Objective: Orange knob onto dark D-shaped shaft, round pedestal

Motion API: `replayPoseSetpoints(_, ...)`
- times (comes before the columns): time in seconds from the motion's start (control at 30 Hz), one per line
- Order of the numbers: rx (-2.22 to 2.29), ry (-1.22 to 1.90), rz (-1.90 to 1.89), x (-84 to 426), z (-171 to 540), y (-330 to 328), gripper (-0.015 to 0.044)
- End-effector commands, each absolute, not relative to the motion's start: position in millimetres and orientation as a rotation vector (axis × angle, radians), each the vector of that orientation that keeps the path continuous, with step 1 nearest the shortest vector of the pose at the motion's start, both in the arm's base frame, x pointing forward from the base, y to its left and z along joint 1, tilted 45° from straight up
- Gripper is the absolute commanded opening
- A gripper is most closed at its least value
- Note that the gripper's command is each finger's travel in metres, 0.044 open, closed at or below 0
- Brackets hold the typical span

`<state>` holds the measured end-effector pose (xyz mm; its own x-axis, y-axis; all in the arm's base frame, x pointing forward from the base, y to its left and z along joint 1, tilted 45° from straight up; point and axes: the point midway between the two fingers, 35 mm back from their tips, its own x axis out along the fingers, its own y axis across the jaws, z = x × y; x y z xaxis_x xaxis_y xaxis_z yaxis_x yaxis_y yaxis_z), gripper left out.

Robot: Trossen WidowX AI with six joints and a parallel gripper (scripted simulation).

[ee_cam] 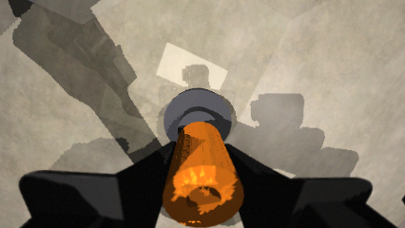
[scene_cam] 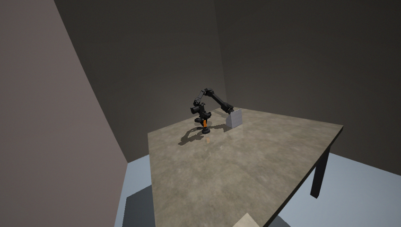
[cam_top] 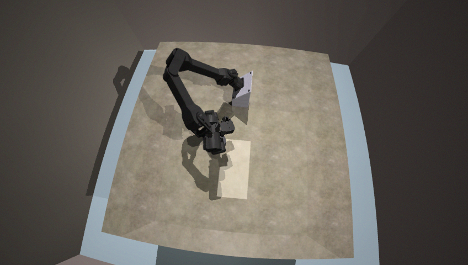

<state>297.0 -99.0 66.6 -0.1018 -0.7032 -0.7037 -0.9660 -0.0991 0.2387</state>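
The hand (scene_cam: 204, 121) (ee_cam: 200, 147) is clamped on the orange knob (scene_cam: 204, 123) (ee_cam: 204, 157), one finger bearing on each side. The grip leaves the knob's top face exposed between the fingers — presumably chosen so that the hand can both turn the knob and press it down without covering its lower end.

The knob is directly above the round pedestal (scene_cam: 205, 131) (ee_cam: 176, 111), standing near upright in the exterior view. That placement serves the fit: the hole must sit over the shaft before the flats can be matched. The shaft itself cannot be made out; whether the knob's lower end has begun to pass over it cannot be determined. A narrow dark interval appears between knob and pedestal, so full seating is judged not achieved.

The arm (cam_top: 179, 93) (scene_cam: 218, 99) reaches out and folds down over the pedestal, a posture suited to pushing from above. Its grey wedge-shaped mount (cam_top: 241, 99) (scene_cam: 236, 118) stands on the table (cam_top: 295, 147) (scene_cam: 253, 152), well apart from the pedestal.

Assessment: alignment appears to be the step in hand. A slow twist under light downward pressure is advised — heavy force with mismatched flats could tilt the knob or make it slip in the grip. Release should wait until it bottoms out.
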Motion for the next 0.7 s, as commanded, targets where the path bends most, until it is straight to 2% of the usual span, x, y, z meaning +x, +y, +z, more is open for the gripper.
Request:
replayPoseSetpoints(0.0,-1.828,1.822,1.028,297.3,65.7,-98.9,0.0)
replayPoseSetpoints(0.67,-1.828,1.822,1.028,296.8,66.0,-101.6,0.0)
